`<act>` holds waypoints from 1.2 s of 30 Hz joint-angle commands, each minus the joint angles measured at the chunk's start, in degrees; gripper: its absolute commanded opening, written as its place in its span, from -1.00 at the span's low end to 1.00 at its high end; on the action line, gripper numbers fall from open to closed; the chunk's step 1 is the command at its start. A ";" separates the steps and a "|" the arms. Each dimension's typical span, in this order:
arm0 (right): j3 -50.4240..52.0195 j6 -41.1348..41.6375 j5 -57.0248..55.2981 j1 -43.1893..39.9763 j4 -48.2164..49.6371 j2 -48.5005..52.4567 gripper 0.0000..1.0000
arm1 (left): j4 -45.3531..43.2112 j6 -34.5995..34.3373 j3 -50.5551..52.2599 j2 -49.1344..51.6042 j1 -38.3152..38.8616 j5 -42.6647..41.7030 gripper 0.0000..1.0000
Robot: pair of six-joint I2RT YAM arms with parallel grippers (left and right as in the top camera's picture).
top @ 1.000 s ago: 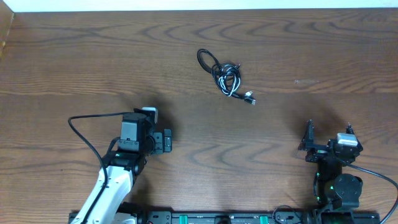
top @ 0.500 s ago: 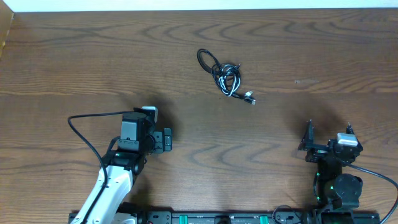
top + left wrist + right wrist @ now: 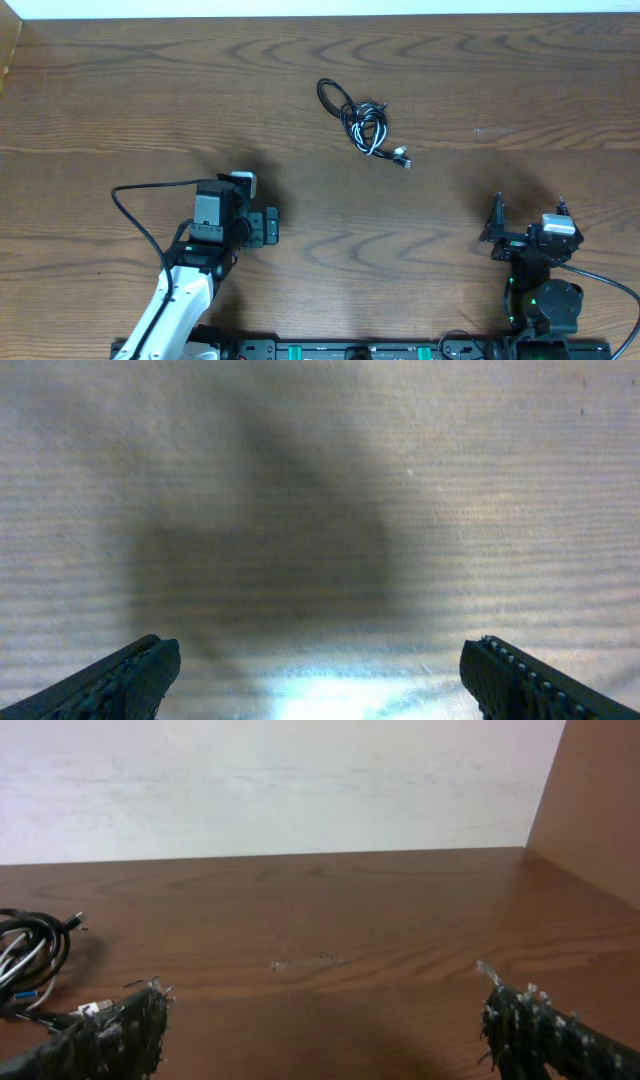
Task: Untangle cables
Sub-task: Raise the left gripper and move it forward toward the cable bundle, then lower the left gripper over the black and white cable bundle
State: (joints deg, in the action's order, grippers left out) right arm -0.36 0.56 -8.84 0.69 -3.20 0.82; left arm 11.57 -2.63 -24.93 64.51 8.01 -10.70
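Overhead view, and the cables sit in one small knotted bundle on the far half of the counter, a touch right of centre, with nothing touching them. The black cable throws a loop out toward the far left of the bundle. The white cable is threaded through the middle, and a plug end trails off toward the near right. So the long axis runs on a diagonal, far-left to near-right.

Both arms wait at the near edge, well apart from the tangle. The left pincer is spread wide and holds nothing; from its own camera the left pincer frames only bare, shadowed wood, no cable in sight. The right pincer is just as wide and just as empty. Its wrist view is the telling one: the right pincer looks across the counter, and the cables show at the far left edge of the frame, ahead and off to its left.

Who's closer? A tight call. The knot looks slightly nearer the left arm, forward and to its right, while the trailing plug points toward the right arm. My read is one pincer on each end of that diagonal.
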 commanded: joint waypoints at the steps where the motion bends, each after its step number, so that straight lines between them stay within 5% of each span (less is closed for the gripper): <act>1: 0.07 -0.85 -0.22 0.44 -0.24 -0.48 0.99 | 3.41 3.10 -4.24 0.22 -0.22 -3.63 0.90; 11: 0.07 -0.85 -0.22 0.44 -0.24 -0.48 0.98 | 19.34 8.20 -22.56 1.81 -0.17 -3.69 0.90; 20: 0.07 -0.85 -0.22 0.44 -0.24 -0.48 0.98 | 28.30 8.85 -34.32 14.69 0.83 -3.69 0.89; 36: 0.07 -0.85 -0.22 0.44 -0.24 -0.48 0.99 | 23.12 6.10 -45.33 29.68 13.18 -4.17 0.90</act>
State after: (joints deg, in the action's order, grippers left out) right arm -0.36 0.56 -8.84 0.69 -3.20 0.73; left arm 37.06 4.73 -68.62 91.88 21.28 -13.23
